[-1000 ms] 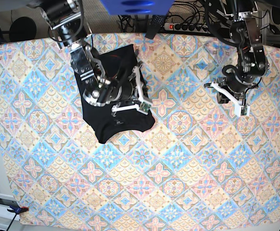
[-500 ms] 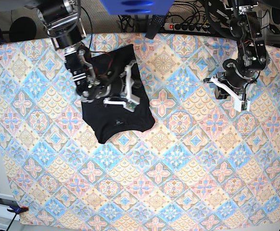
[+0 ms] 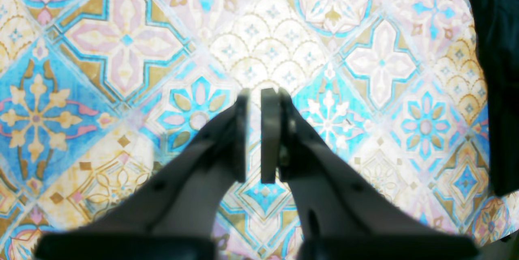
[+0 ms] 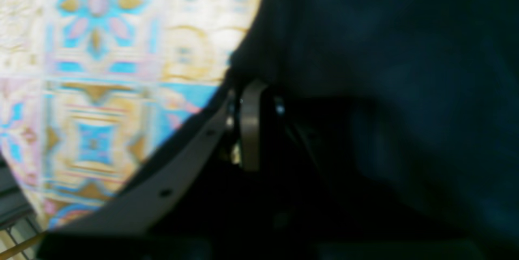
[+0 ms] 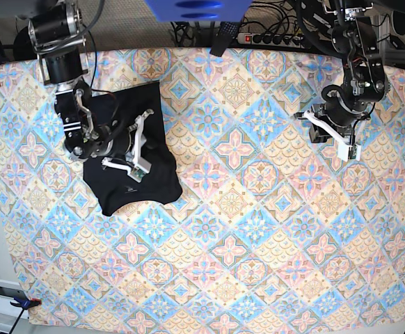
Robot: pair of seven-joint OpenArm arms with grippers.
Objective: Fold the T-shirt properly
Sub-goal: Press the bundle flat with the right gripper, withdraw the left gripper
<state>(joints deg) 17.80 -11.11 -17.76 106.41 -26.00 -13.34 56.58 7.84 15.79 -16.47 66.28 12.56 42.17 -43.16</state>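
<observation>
**Desk:** Read me the entry. Where is the garment?

**Operator:** Item one, the T-shirt: black, bunched into a rough folded block on the patterned tabletop, toward its near corner on my right arm's side. Its small pale label faces up near the lower hem of the bundle. In the left wrist view only a dark edge of it shows at the frame's border.

**Desk:** Grippers?

**Operator:** Item two, right gripper: over the shirt, jaws drawn together. The right wrist view is blurred, with black cloth pressed against one finger; I judge it is pinching a fold of the T-shirt, though I can't make out the exact bite. Item three, left gripper: pads nearly touching with a thin slit between them, nothing held, hanging over bare tabletop well apart from the shirt.

**Desk:** Handling notes for this step?

**Operator:** I read it as positioning the cloth. I'd keep the pinch low so the fabric slides flat rather than lifting and rumpling, and travel slowly, since thin cotton drags on the patterned cover. I'd bring my left gripper in before any fold, because one pinch point lets the block twist. Risk: the layers slipping apart.
</observation>
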